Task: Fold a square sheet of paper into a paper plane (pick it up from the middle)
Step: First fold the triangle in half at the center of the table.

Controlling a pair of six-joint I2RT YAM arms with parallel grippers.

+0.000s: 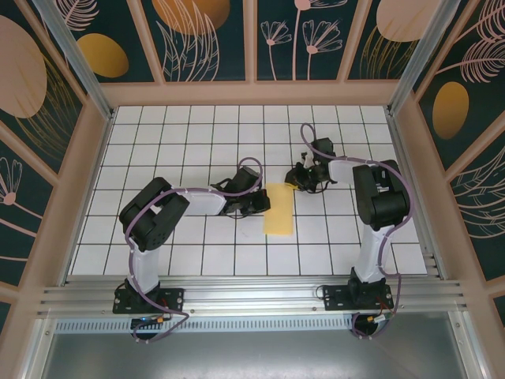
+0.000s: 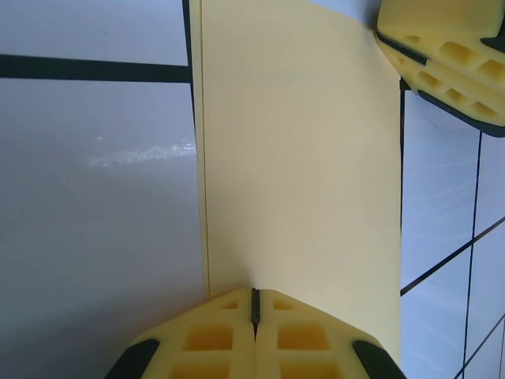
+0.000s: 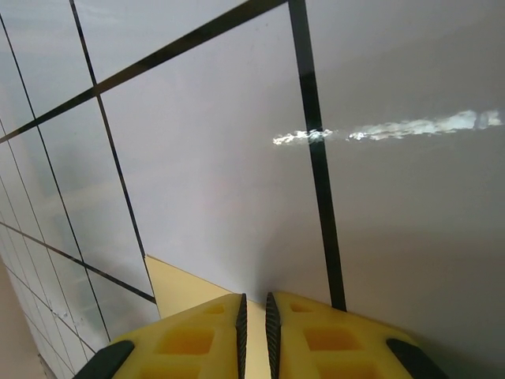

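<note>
The square sheet of paper lies on the white grid table as a pale yellow upright rectangle, with a second layer's edge showing along its left side in the left wrist view. My left gripper is shut, its tips resting on the paper at the middle of its left long edge. My right gripper sits over the far right corner of the paper. Its pads stand a narrow slit apart, with nothing pinched between them. Its fingers also show in the left wrist view.
The table is a white surface with a black grid, walled by a wooden frame and patterned panels. An aluminium rail runs along the near edge by the arm bases.
</note>
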